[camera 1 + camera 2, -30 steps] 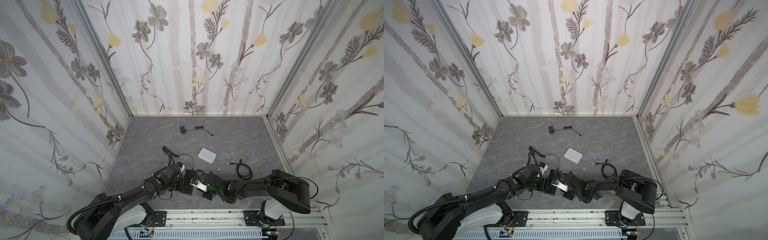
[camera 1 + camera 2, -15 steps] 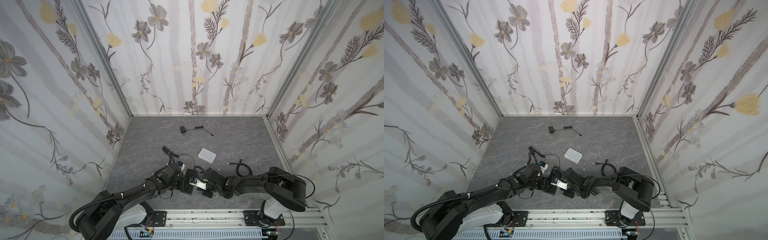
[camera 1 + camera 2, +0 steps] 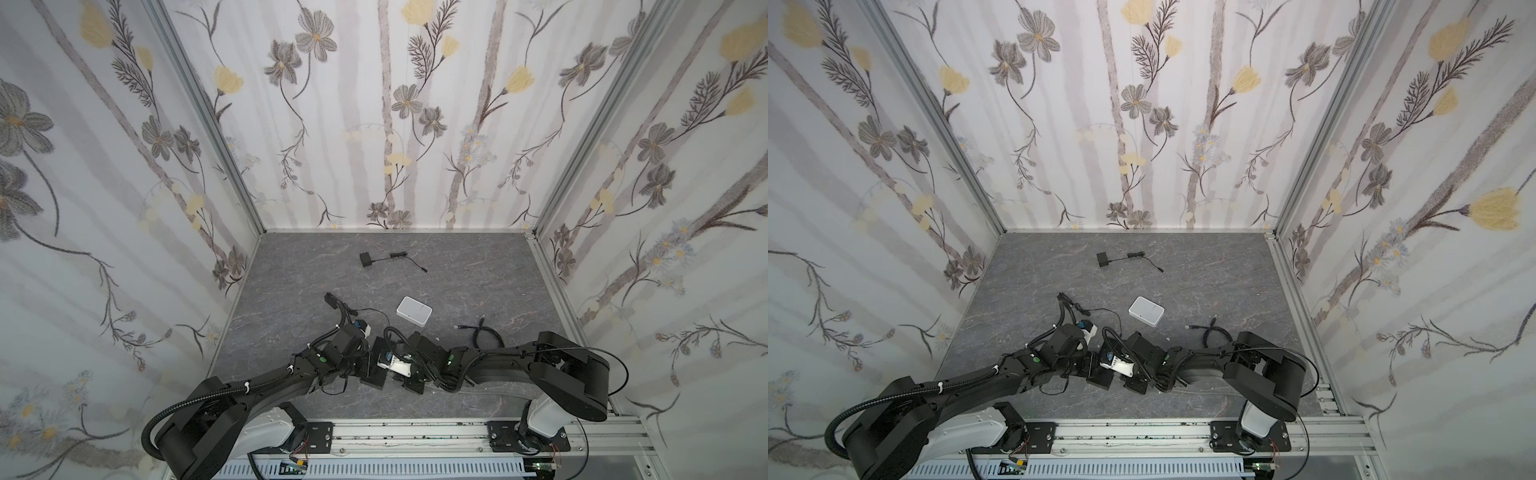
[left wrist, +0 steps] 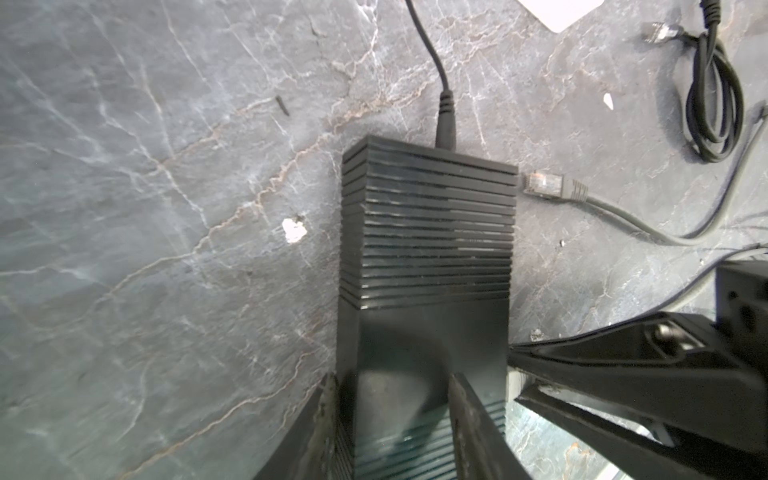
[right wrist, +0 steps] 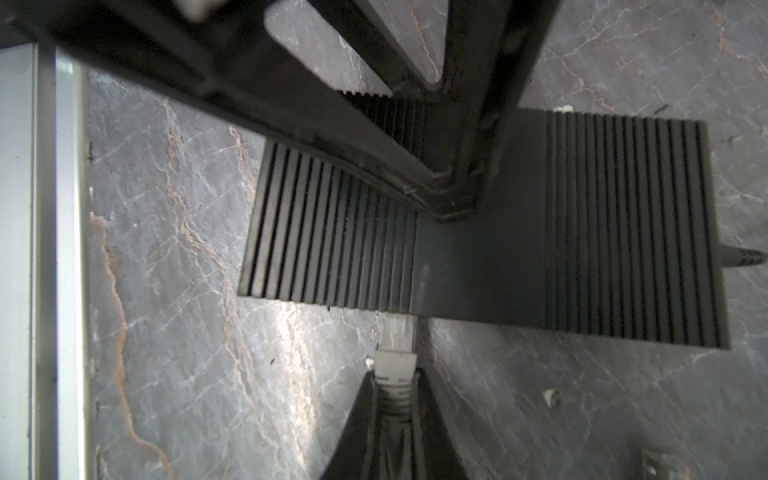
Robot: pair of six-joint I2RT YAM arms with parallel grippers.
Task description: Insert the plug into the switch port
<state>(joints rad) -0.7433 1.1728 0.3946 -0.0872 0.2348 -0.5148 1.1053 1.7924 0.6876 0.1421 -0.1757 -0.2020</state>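
Right fingers (image 5: 353, 428): clenched on the plug (image 5: 397, 338), right at its grey boot.
Plug: at the bench's (image 5: 187, 332) front, clear tip against the long side of the black ribbed box (image 5: 478, 266).
Left fingers (image 4: 478, 424): parted over that box, one tip on its top; we cannot tell if they grip.
White box (image 3: 414, 309): farther back on the bench, well apart.

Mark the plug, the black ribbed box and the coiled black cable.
plug (image 5: 397, 332): right wrist view, clear connector tip.
black ribbed box (image 4: 428, 232): left wrist view, ribbed face.
coiled black cable (image 4: 713, 154): left wrist view, loop bend.
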